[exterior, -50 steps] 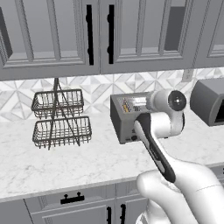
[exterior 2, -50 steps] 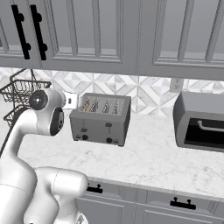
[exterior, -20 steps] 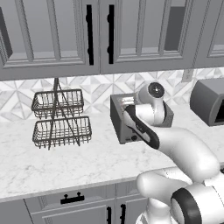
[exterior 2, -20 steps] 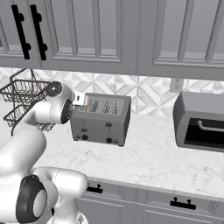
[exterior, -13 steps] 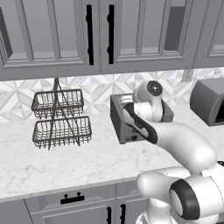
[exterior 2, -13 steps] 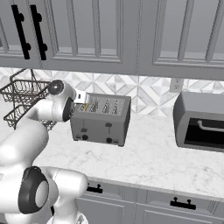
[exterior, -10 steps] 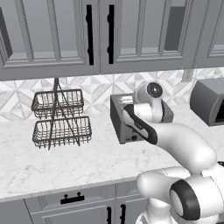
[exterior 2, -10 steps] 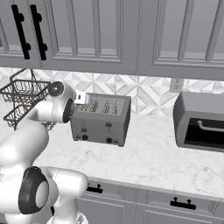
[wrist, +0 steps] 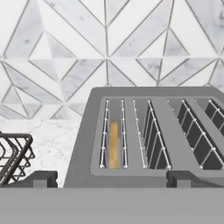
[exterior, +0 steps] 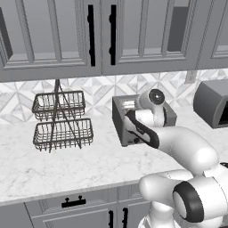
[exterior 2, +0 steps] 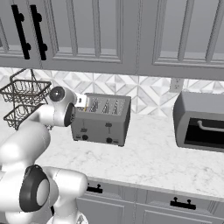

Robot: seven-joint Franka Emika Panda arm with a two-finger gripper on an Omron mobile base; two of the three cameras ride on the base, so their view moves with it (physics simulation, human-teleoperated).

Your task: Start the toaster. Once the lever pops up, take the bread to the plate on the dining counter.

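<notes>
Now, from the left base view, the toaster (exterior: pixel 133 121) sits on the marble worktop (exterior: pixel 67 164) against the tiled wall, and the arm reaches over it, the wrist hiding most of its top. A wire basket rack (exterior: pixel 62 120) stands well apart to the left.

Over to the right base view: the gripper (exterior 2: pixel 81 101) hovers at the toaster's (exterior 2: pixel 103 120) left end, just above the slot nearest that side. Small dark knobs show low on the front; the darker rounded appliance (exterior 2: pixel 201 120) sits off to the right.

And the hand view looks straight along the slots. The two finger tips (wrist: pixel 43 178) stand wide apart, jaws fully open, nothing between them. The bread (wrist: pixel 113 144) sits sunk in the left slot, showing as a thin tan edge, its long axis running away from the camera. It lies ahead of and just below the gripper, between the two tips' lines. My read: the bread isn't raised, so a pinch would have to straddle the slice across its thin faces.
</notes>
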